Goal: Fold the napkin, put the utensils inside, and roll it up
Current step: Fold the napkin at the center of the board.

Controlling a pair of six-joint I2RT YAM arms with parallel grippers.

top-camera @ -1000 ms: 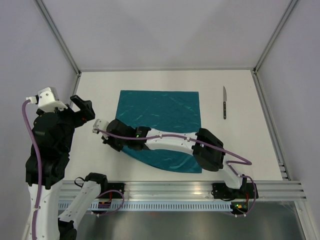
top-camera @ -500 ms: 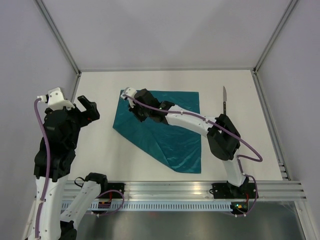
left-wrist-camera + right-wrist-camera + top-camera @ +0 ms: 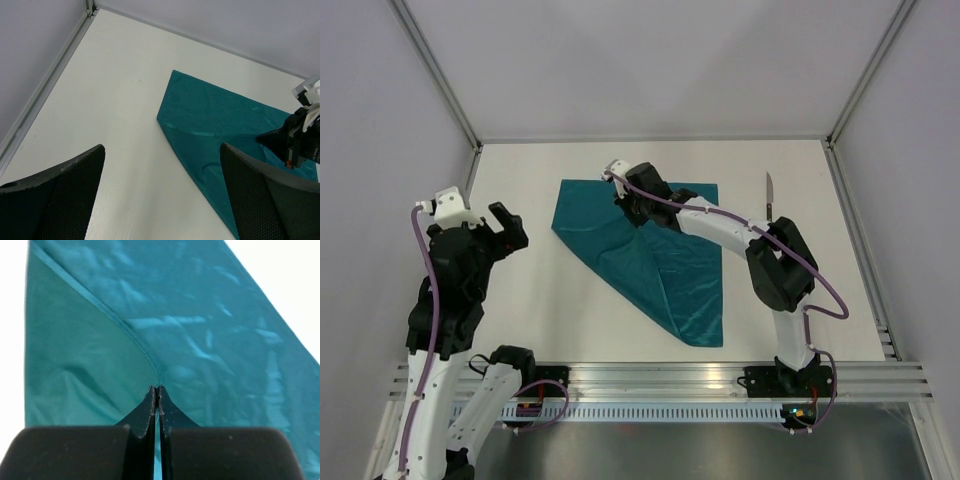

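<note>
The teal napkin [image 3: 672, 268] lies on the white table, its near-left part folded over so a diagonal edge runs from far left to near right. My right gripper [image 3: 629, 207] is shut on the napkin's lifted corner, over its far half. In the right wrist view the jaws [image 3: 158, 388] pinch the hemmed corner of the napkin [image 3: 210, 325]. My left gripper [image 3: 486, 228] hangs open over bare table, left of the cloth. In its own view the left gripper [image 3: 162, 195] holds nothing, with the napkin [image 3: 210, 117] ahead and to the right. The knife [image 3: 769, 195] lies at the far right, its handle end behind my right arm.
A metal frame rail [image 3: 470, 185] borders the table on the left, and another rail [image 3: 855, 240] on the right. White walls close in the far side. My right arm [image 3: 775, 265] stretches diagonally above the napkin's right side.
My right gripper has carried the napkin corner from the near left up toward the far side, turning the cloth over along a diagonal. The left arm has shifted slightly rightward and stays open.
</note>
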